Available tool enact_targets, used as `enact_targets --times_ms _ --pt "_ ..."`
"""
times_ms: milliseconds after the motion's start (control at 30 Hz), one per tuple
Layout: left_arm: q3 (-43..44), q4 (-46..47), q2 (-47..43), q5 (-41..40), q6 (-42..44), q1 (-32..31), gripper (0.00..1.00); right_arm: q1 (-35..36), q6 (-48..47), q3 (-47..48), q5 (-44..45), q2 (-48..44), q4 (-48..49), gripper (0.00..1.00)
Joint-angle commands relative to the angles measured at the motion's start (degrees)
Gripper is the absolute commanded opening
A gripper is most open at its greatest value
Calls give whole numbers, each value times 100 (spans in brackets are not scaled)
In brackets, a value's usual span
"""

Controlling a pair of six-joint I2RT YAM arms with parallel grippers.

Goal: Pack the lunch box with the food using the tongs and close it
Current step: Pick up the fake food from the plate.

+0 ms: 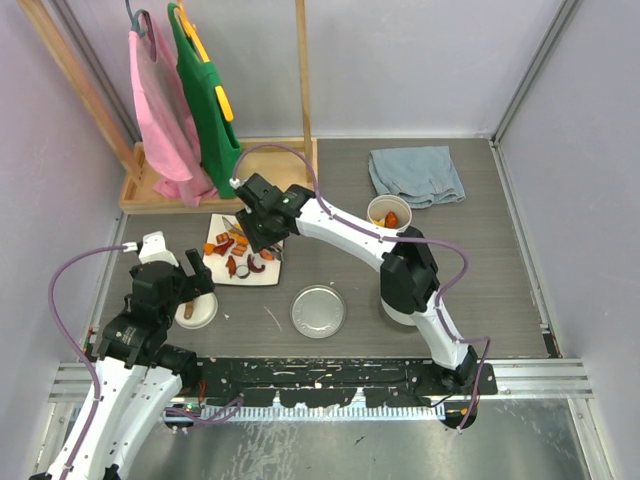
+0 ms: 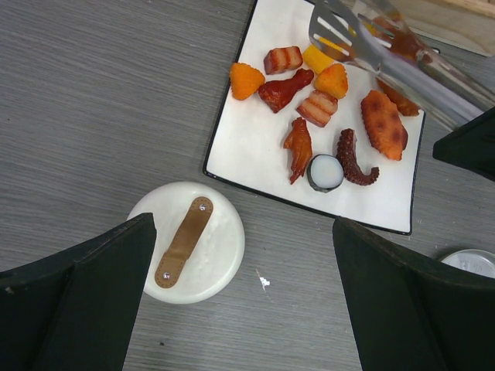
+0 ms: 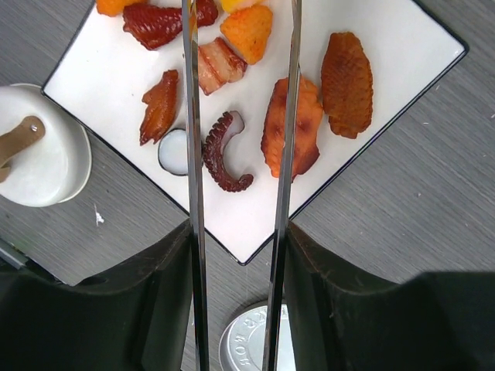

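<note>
The right jaws are clamped on the tongs (image 3: pixel 193 116), one thin arm pressed against the inside of each black finger (image 3: pixel 147 301). The two arms stay apart and run straight out ahead of the jaws over the white square plate (image 3: pixel 418 39). The plate sits in the left half of the counter (image 1: pixel 480 300) with the food spread across it. The dark red octopus piece (image 3: pixel 215 154) lies ahead of the jaws, in the gap between the two tong arms. A long orange fried piece (image 3: pixel 308 124) lies under one arm, and the black-and-white roll (image 3: pixel 172 151) shows just outside the other. A brown wing (image 3: pixel 346 81) lies clear of the tongs. Whether the tongs touch the plate I cannot tell

The left jaws stand wide apart and empty above the white lid (image 2: pixel 220 247) with the brown handle. The lid lies flat near the counter's left edge, just off the plate. The steel tin (image 1: pixel 318 310) lies near the middle of the near edge. The white tub (image 1: pixel 390 213) stands uncovered right of the plate with orange pieces inside, well apart from both pairs of jaws
</note>
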Motion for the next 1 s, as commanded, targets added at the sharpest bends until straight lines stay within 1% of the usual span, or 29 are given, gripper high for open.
enact_targets --times_ms 0,233,633,967 --pt "122 132 -24 -92 -50 27 98 7 -120 309 -82 16 73 50" --pt "118 132 -7 -94 -52 27 98 7 -187 151 -175 82 69 49" --pt "118 124 -36 -103 -53 24 98 0 -148 169 -211 138 132 45" --pt "119 132 -27 -90 -52 28 98 -1 -95 -51 -136 -153 206 37"
